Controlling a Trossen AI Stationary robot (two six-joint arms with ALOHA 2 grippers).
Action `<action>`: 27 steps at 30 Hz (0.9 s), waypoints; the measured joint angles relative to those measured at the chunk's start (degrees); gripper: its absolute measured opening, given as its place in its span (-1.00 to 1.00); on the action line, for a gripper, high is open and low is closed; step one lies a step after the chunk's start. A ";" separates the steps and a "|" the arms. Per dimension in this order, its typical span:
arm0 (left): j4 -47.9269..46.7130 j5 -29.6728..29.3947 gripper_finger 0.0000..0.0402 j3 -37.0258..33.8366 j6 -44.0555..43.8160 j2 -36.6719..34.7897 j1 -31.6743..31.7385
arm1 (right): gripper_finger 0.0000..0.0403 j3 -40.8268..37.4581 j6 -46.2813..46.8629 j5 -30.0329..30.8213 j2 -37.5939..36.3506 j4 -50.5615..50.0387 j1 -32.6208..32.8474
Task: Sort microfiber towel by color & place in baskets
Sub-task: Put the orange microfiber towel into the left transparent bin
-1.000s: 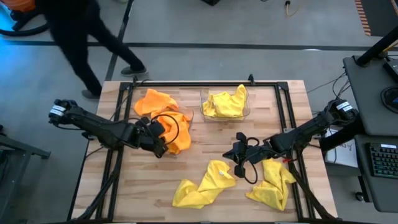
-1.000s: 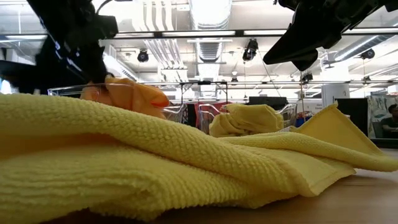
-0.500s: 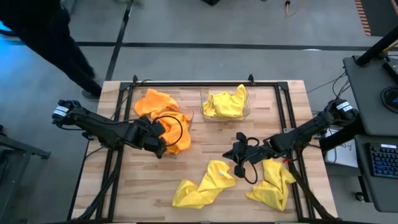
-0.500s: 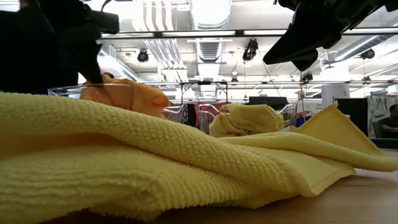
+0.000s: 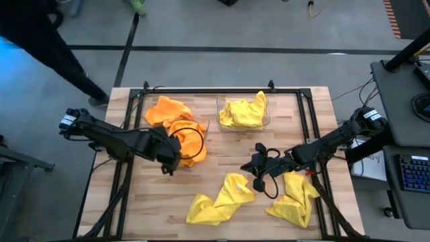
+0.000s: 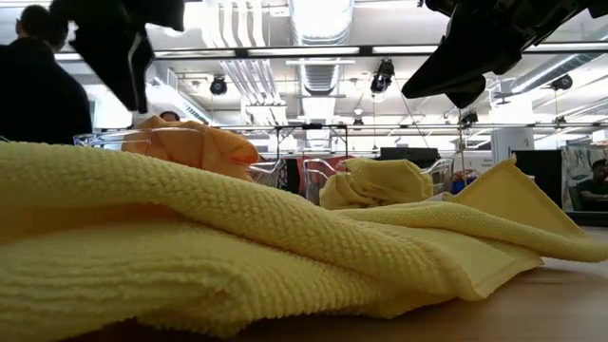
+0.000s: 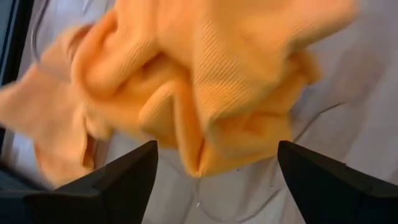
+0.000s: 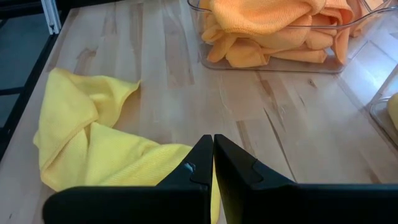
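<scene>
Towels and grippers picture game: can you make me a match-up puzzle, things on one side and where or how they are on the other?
Things:
1. orange towels
2. yellow towel in the far tub
3. left gripper
4. right gripper

Places or states:
A. fingers shut, empty, above the table between the loose yellow towels
B. piled in the clear tub on the left
C. fingers open, empty, beside the orange pile
D. lying in the clear tub on the right

Right pairs: 1-B, 2-D, 3-C, 4-A
</scene>
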 joint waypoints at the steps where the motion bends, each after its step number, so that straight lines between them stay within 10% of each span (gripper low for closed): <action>1: 0.92 -0.02 0.55 0.70 1.35 -0.01 -0.24 | -0.95 0.00 -0.06 -0.02 0.00 0.00 0.00; 12: 17.37 -4.73 0.42 -1.80 20.17 -0.15 -0.52 | -0.95 0.00 -0.17 0.02 0.00 0.00 0.00; 23: 25.17 -9.51 -0.88 -9.94 19.07 -0.24 0.03 | -0.95 -0.13 -0.02 1.42 0.00 0.00 -0.01; 27: 25.27 -11.70 -0.91 -12.37 14.95 -0.61 0.75 | -0.95 -0.13 0.00 1.44 0.00 0.00 -0.02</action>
